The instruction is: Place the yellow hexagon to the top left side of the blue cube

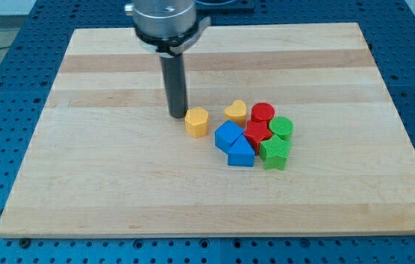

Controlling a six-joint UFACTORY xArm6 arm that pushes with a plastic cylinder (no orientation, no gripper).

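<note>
The tip (177, 116) is seen resting on the wooden tabletop (83, 183), just to the view's left of the yellow hexagon (197, 122), nearly touching it. The hexagon is placed near the blue cube (229, 136), to its upper left in view. No hand is carried by the rod, so nothing is gripped.

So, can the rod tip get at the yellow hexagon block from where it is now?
Probably yes: my tip stands just left of the yellow hexagon block, almost touching it, with nothing between them.
</note>
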